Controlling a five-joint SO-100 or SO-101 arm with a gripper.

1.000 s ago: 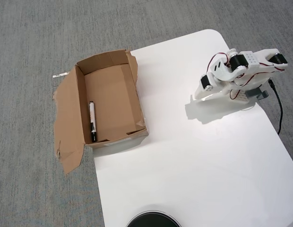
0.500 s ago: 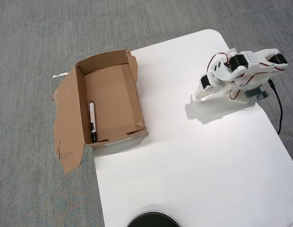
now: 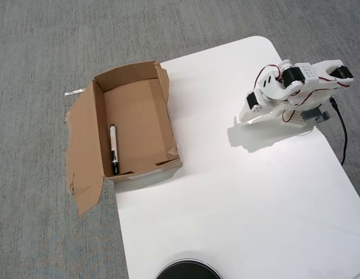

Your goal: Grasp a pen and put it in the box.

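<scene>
Honestly not much left to botch here: the pen (image 3: 113, 149) was already lying inside the box (image 3: 162, 96) along its left wall, so only a stray swing of my arm could've knocked the cardboard. My gripper (image 3: 245, 116) sat folded well off to the right, empty I think, though I couldn't tell if the jaws were parted

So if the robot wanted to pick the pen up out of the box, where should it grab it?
Probably around the white middle of the pen, coming straight down from above. It lies flat on the floor of the cardboard box, close along the left wall in the overhead view, so the fingers should close across its thin width, with one finger slipped between pen and wall.
</scene>
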